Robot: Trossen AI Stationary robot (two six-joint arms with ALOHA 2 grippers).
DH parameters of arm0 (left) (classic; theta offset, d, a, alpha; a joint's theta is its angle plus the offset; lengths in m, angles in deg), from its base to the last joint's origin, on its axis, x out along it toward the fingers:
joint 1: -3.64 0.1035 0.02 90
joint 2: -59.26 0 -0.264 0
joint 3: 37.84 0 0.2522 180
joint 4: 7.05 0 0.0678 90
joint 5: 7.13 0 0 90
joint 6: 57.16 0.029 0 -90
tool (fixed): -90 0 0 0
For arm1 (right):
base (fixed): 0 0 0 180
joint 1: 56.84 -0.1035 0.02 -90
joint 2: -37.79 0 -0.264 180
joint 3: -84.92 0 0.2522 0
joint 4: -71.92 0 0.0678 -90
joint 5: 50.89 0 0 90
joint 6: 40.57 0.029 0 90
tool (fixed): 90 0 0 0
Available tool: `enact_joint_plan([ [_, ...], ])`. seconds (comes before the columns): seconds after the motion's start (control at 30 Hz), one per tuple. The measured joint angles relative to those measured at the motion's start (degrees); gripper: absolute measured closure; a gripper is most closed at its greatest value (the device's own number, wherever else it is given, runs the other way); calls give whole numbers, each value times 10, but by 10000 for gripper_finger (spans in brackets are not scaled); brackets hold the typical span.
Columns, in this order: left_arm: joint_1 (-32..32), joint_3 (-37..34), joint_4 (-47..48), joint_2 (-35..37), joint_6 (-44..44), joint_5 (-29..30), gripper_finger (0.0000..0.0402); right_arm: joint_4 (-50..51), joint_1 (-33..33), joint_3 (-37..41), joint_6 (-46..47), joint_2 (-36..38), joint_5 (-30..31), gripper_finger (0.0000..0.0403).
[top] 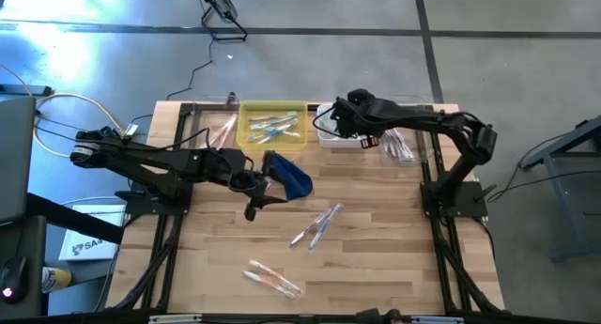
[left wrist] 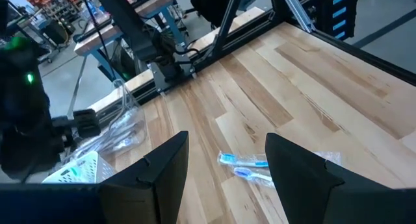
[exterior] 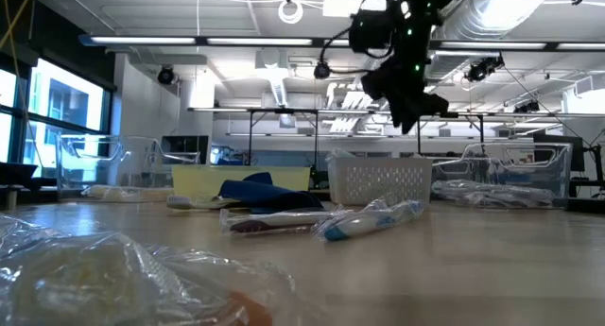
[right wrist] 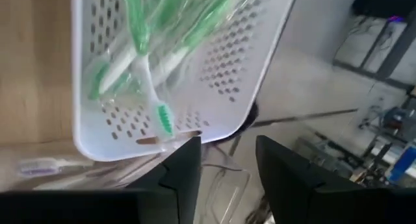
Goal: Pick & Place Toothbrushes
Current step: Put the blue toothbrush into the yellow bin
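Note:
Green toothbrushes [right wrist: 146,49] lie in a white perforated basket [right wrist: 260,49] at the table's far edge. My right gripper [right wrist: 227,165] hangs open above that basket [top: 343,136] with nothing between its fingers. More toothbrushes lie in a yellow tray [top: 246,113]. Wrapped ones lie flat on the table at the middle [top: 317,225] and near the front [top: 272,279]. My left gripper [left wrist: 227,178] stands open above the table's middle, beside a dark blue pouch [top: 289,177], and holds nothing. It looks out on the blue-accented wrapped toothbrushes [left wrist: 250,167].
A clear plastic bin stands right of the basket, and pink-accented toothbrushes [top: 223,129] lie left of the yellow tray. Crumpled clear wrap [exterior: 104,269] lies close to the low camera. Bare wood shows at the table's right half [top: 394,239].

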Motion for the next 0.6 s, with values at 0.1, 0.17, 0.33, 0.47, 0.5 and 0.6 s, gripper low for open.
enact_joint_plan([
  [0.1, 0, 0, 0, 0, 0, 0, 203, 0, -17, 0, 19, 29, -28, 276],
  [0.17, 0, 0, 0, 0, 0, 0, 203, 1, -29, 0, 52, 52, -76, 286],
  [0.33, 0, 0, 0, 0, 0, 0, 203, 0, -57, 0, 121, 105, -261, 309],
  [0.47, 0, 0, 0, 0, 0, 0, 203, -1, -75, 0, 150, 136, -406, 320],
  [0.5, 0, 0, 0, 0, 0, 0, 203, -1, -79, 0, 155, 139, -435, 322],
  [0.6, 0, 0, 0, 0, 0, 0, 203, 2, -90, 0, 157, 143, -484, 324],
])
